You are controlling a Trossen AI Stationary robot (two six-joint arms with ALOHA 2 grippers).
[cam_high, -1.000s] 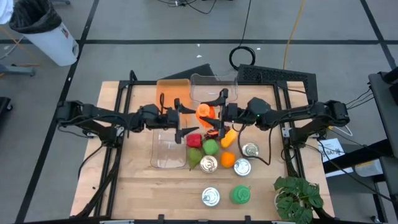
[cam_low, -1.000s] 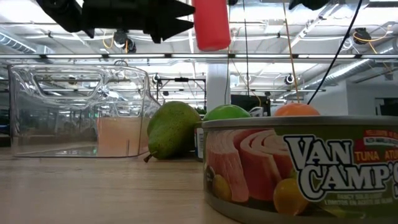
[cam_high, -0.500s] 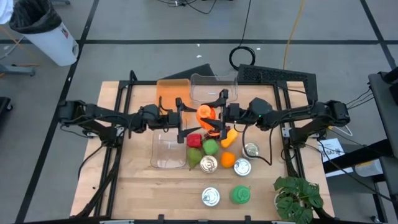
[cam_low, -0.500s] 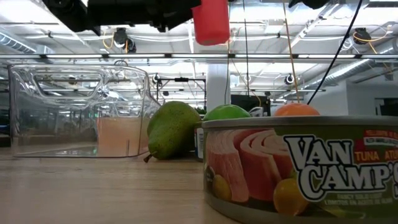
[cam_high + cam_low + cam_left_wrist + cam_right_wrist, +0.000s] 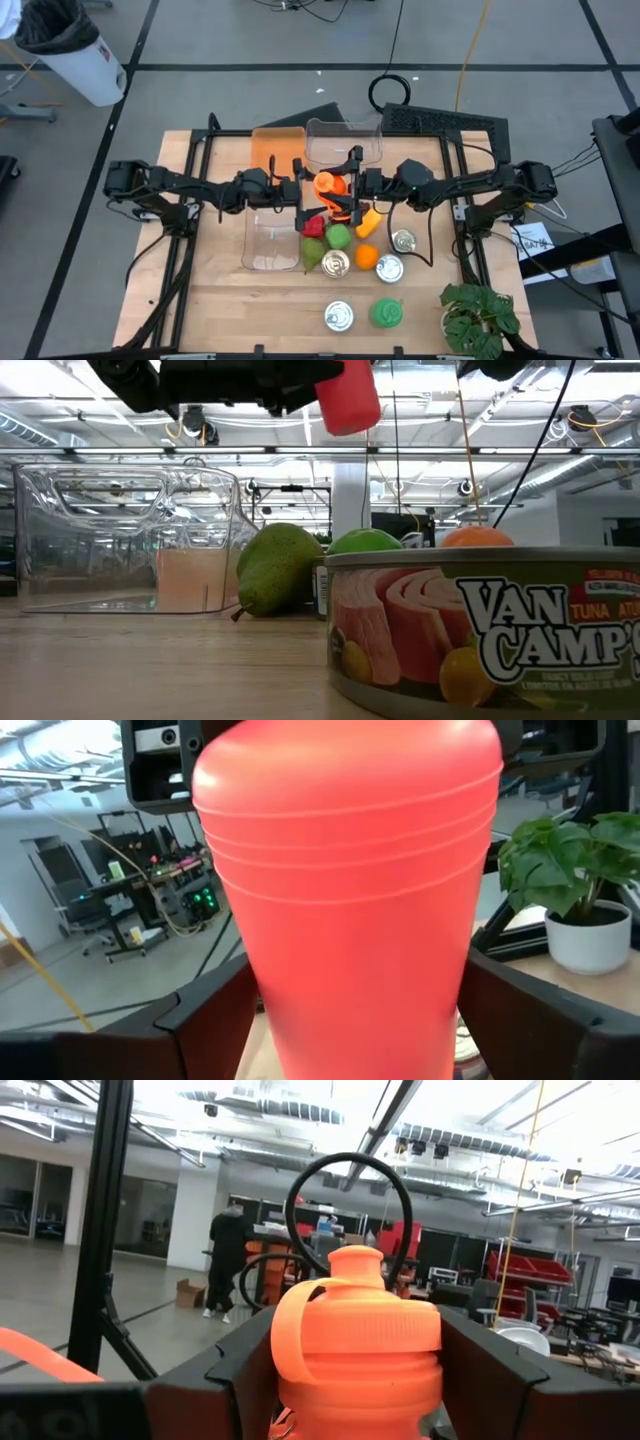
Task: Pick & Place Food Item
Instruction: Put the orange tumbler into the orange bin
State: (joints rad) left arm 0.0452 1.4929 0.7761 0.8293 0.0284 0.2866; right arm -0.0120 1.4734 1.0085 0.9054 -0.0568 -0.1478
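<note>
1. We see the clear container (image 5: 272,243) on the table's left half, beside the pear (image 5: 313,254).
2. Our left gripper (image 5: 305,212) is clamped on the lower end of the orange bottle, held in the air above the fruit.
3. Our right gripper (image 5: 340,192) is clamped on the upper end of the same bottle.
</note>
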